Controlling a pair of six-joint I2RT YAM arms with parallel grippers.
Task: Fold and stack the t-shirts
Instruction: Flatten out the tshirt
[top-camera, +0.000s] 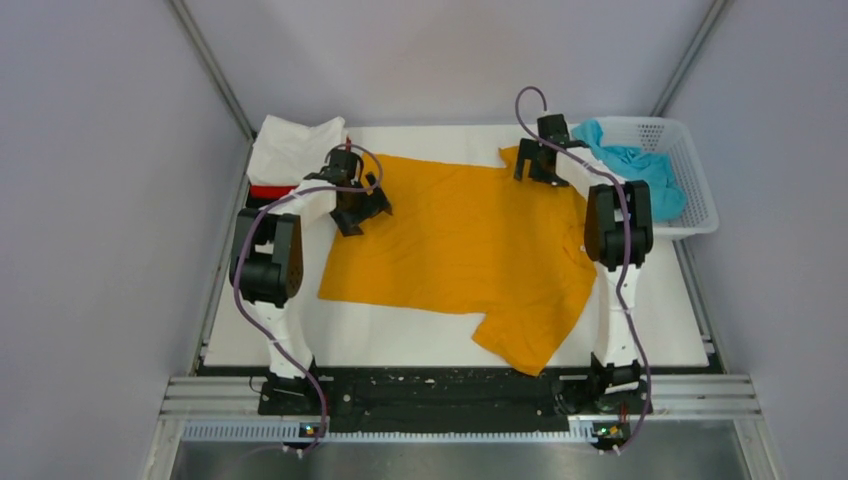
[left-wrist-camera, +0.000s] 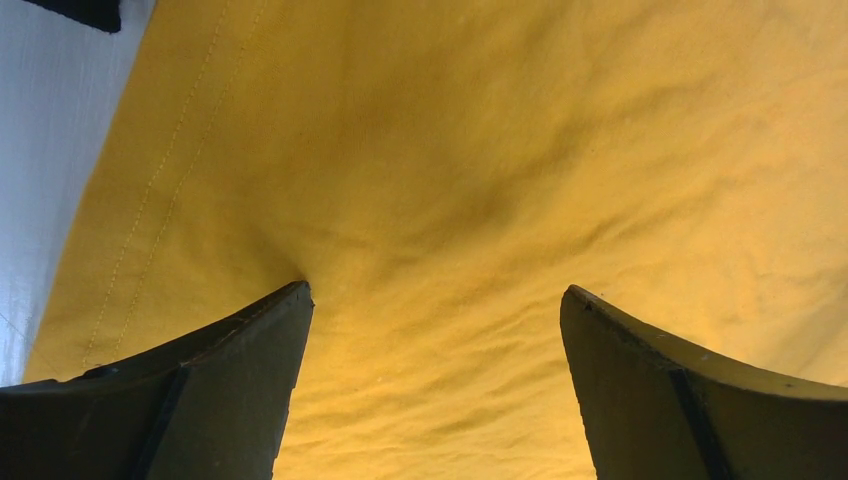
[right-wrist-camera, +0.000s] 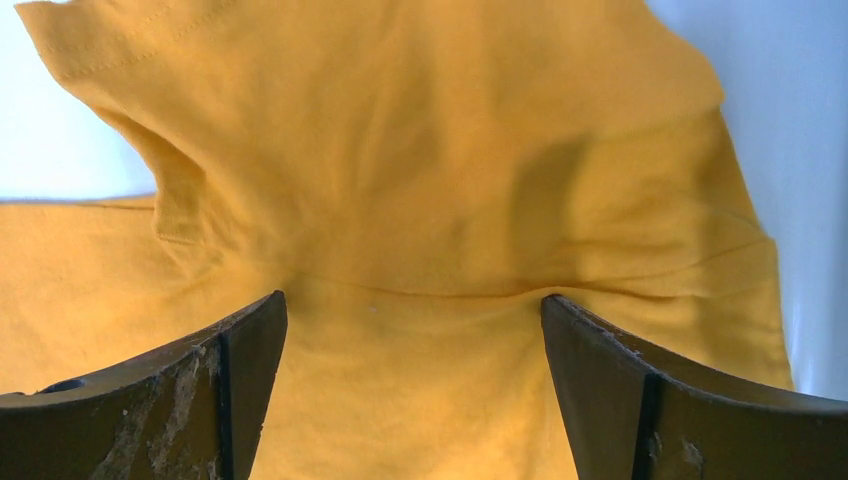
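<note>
The orange-yellow t-shirt (top-camera: 460, 245) lies spread flat on the white table, one sleeve toward the front right. My left gripper (top-camera: 360, 205) is open, its fingertips pressing on the shirt's left hem area (left-wrist-camera: 430, 200). My right gripper (top-camera: 535, 165) is open, its fingertips pressing on the shirt near the far right sleeve (right-wrist-camera: 400, 180). A white t-shirt (top-camera: 290, 145) lies folded at the back left on a red one (top-camera: 270, 190); a black one shows as a thin edge below. A teal t-shirt (top-camera: 630, 165) is crumpled in the basket.
The white perforated plastic basket (top-camera: 690, 175) stands at the back right, beside the right arm. Grey walls with metal rails enclose the table on both sides. The bare white table (top-camera: 400, 335) shows in front of the shirt.
</note>
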